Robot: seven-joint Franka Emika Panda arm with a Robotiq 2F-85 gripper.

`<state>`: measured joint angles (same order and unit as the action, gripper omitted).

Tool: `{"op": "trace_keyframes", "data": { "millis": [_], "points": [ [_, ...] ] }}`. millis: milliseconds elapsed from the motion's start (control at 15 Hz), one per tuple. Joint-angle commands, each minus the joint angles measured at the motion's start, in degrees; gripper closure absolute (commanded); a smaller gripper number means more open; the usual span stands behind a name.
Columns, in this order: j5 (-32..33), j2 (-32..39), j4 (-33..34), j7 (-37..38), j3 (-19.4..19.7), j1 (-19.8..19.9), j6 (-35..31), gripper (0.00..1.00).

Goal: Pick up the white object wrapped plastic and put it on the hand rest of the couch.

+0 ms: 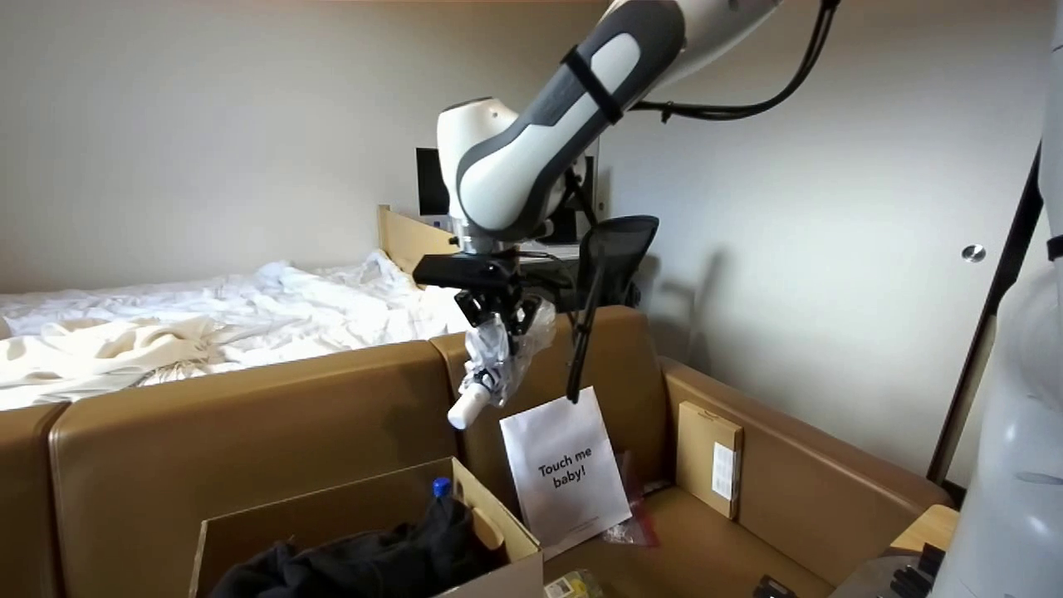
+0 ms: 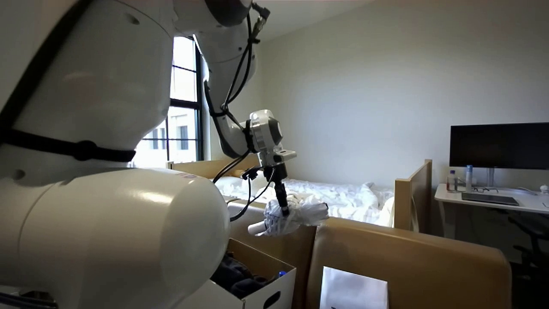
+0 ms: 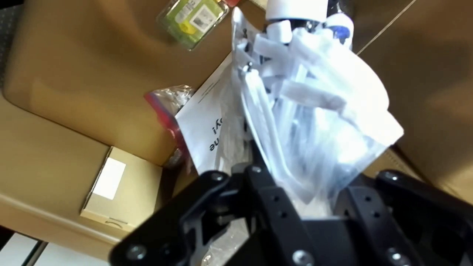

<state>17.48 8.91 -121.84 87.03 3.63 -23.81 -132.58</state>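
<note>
The white object in clear crinkled plastic (image 1: 470,405) hangs in the air in front of the couch back. It also shows in an exterior view (image 2: 302,214), with its white end sticking out of the wrap. My gripper (image 1: 503,330) is shut around the wrapped bundle. In the wrist view the bundle (image 3: 314,92) fills the space between and beyond the fingers and hides the fingertips. The couch hand rest (image 1: 797,428) is at the right of an exterior view, apart from and lower than the gripper. It shows at the lower left of the wrist view (image 3: 55,223).
An open cardboard box (image 1: 498,573) with dark cloth stands on the couch below. A white paper sign (image 1: 565,473) leans on the couch back. A flat cardboard package (image 1: 707,457) leans against the hand rest's inner side. A green pack (image 3: 194,20) lies on the seat.
</note>
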Motion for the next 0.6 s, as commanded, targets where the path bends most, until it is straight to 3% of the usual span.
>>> {"op": "trace_keyframes", "data": {
  "millis": [0,267,333,533],
  "points": [
    [0.99,-11.14,-10.07,-6.0,-2.22,8.09,1.36,0.87],
    [-6.87,-18.25,-19.47,-25.69,-2.54,14.98,-4.27,0.86],
    [-7.45,-19.87,-21.26,-30.28,3.75,10.68,-5.34,0.86],
    [-6.1,-24.73,-23.96,-42.74,13.06,7.66,-7.37,0.9]
  ]
}}
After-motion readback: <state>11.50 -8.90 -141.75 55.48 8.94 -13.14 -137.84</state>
